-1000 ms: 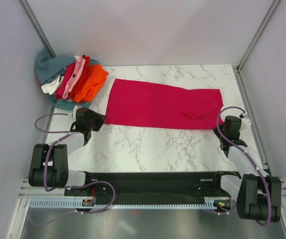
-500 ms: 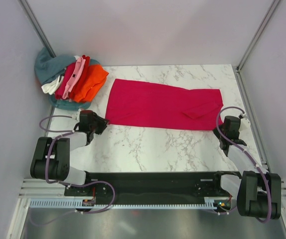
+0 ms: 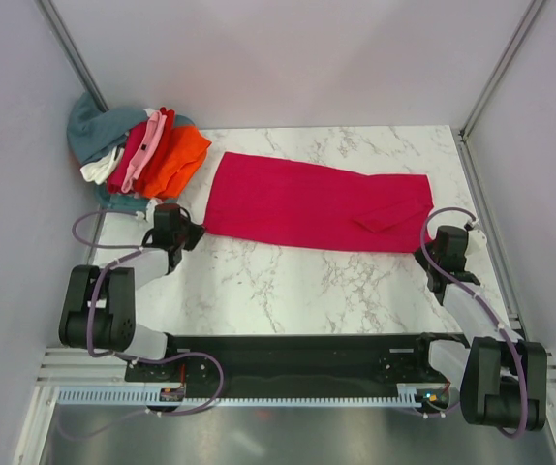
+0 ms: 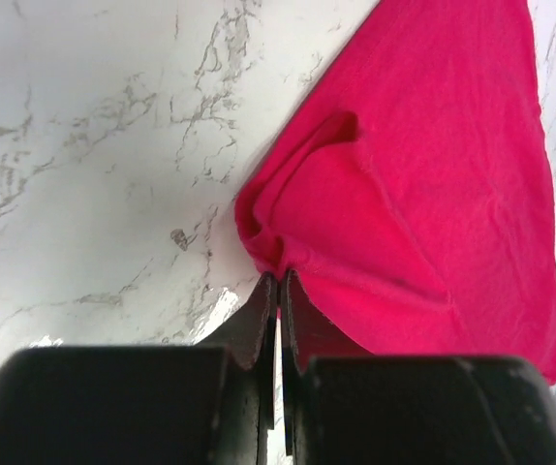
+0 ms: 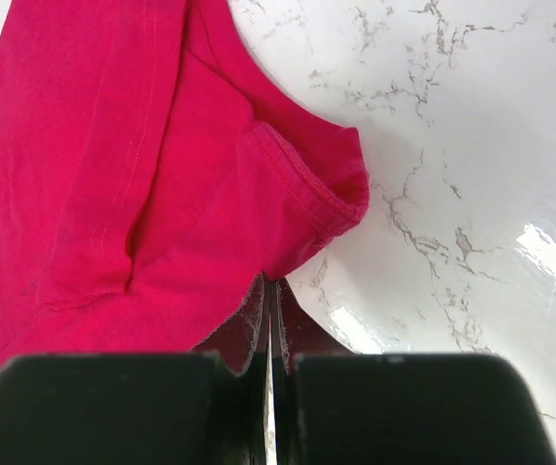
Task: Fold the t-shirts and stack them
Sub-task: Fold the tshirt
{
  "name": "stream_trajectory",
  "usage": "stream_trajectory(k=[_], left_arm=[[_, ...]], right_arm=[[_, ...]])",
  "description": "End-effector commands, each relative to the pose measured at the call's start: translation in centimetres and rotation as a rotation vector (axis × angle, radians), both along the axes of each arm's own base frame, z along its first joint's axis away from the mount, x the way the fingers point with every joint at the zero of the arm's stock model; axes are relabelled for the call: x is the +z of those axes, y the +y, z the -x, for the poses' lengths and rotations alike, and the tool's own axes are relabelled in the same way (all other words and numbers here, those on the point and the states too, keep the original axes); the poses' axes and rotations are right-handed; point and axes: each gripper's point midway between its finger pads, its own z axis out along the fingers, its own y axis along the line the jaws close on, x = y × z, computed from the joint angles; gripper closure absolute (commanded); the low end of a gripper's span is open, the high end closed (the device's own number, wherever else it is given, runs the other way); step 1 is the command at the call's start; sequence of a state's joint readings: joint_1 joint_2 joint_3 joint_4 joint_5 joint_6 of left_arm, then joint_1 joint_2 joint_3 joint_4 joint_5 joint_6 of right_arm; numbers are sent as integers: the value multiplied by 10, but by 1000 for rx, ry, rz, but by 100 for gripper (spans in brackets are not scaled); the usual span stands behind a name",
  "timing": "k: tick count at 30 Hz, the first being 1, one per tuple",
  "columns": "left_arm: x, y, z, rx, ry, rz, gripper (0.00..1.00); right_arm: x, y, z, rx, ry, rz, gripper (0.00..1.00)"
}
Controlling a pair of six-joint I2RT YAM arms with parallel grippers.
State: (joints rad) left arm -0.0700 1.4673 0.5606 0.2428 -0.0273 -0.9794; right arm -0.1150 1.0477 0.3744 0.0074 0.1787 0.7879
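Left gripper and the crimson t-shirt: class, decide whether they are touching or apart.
Touching. The left wrist view shows the left gripper shut on a bunched corner of the crimson t-shirt, with the cloth drawn up between its fingertips.

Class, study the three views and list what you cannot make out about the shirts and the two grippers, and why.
Top view: the number of shirts in the pile; upper ones cover lower ones.
Both wrist views: how much of the crimson shirt sits inside the left gripper and right gripper; their shut jaws hide it.
Right wrist view: most of the crimson shirt, cut off by the left edge.
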Motion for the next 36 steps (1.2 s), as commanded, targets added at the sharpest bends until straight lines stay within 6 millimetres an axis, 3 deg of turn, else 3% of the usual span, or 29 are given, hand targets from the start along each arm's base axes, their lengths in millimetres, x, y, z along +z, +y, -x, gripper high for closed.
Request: stream_trajectory(k=[1, 5, 12, 14, 17, 19, 26, 36], left_arm=[[31, 21, -4, 30, -61, -139, 98], [38, 31, 8, 50, -43, -185, 98], [15, 21, 43, 23, 2, -117, 93], [7, 21, 52, 19, 19, -115, 89], [3, 19, 62, 20, 25, -100, 68], [6, 16, 65, 13, 13, -79, 64], [12, -13, 75, -89, 2, 47, 63], [2, -18, 72, -83, 16, 72, 68]], right_arm=[[19, -3, -7, 5, -33, 21, 100], [27, -5, -5, -2, -16, 28, 100], [21, -5, 12, -33, -22, 12, 100], [15, -2, 16, -28, -18, -4, 100], [7, 2, 20, -23, 1, -23, 100], [3, 3, 23, -22, 10, -32, 100], [0, 5, 24, -21, 15, -46, 100], [-2, 7, 24, -23, 20, -61, 100]])
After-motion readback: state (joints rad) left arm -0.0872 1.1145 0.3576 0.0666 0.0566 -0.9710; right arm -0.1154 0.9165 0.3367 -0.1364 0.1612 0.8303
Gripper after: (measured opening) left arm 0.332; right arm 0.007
